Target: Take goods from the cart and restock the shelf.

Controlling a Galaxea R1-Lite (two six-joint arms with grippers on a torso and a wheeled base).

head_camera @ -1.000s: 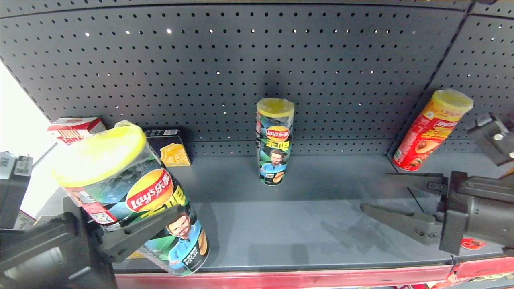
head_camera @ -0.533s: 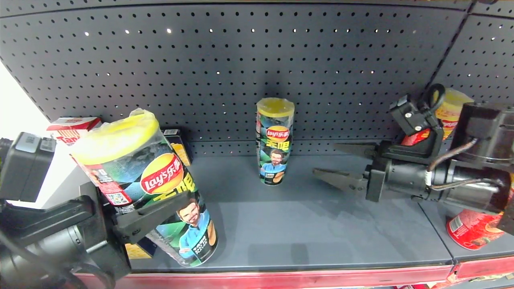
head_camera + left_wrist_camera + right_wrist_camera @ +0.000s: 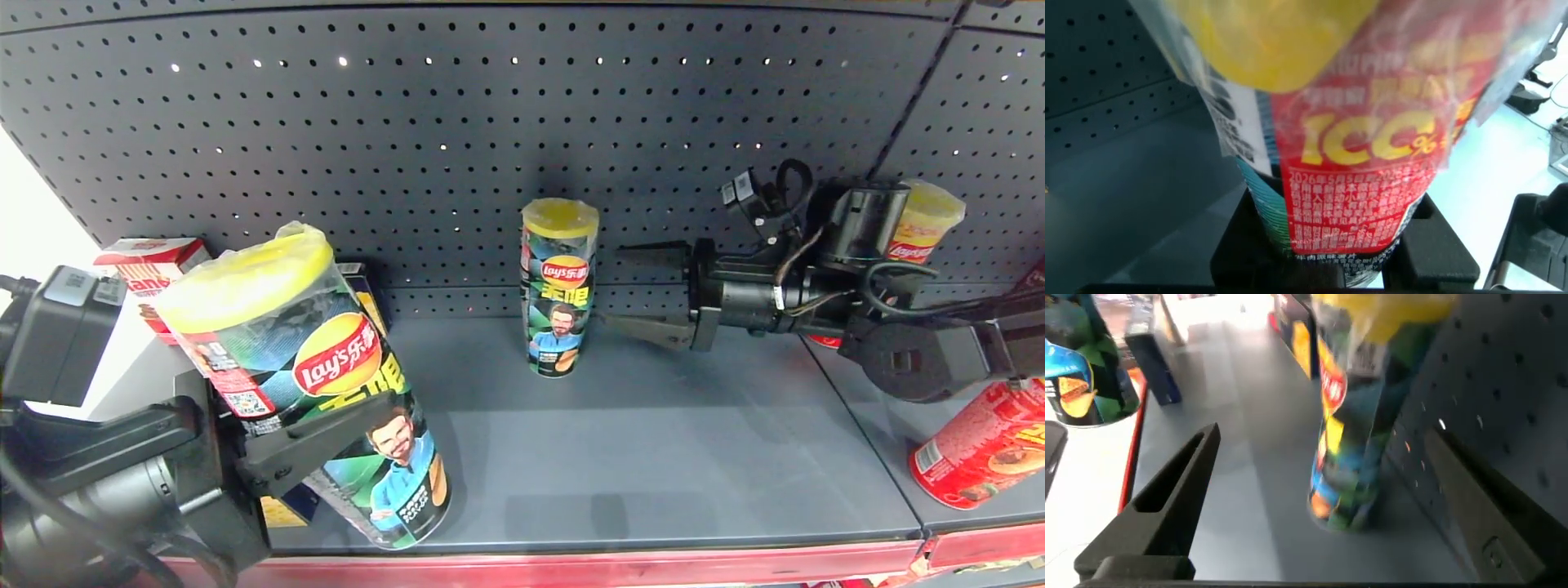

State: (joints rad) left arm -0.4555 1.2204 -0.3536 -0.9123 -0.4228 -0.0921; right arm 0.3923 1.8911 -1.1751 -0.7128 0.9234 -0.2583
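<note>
We've swung right gripper [image 3: 616, 284], jaws apart, up beside the mid-frame chip can [image 3: 559, 290], likely repositioning it; left gripper [image 3: 318, 425] clamps lower-left can [image 3: 302, 367]

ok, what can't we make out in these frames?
- Head view: back red can, mostly hidden by the right arm.
- Head view: front red can, cut off by the right edge.
- Head view: dark box, covered by the held can.
- Right wrist view: middle can, label blurred.
</note>
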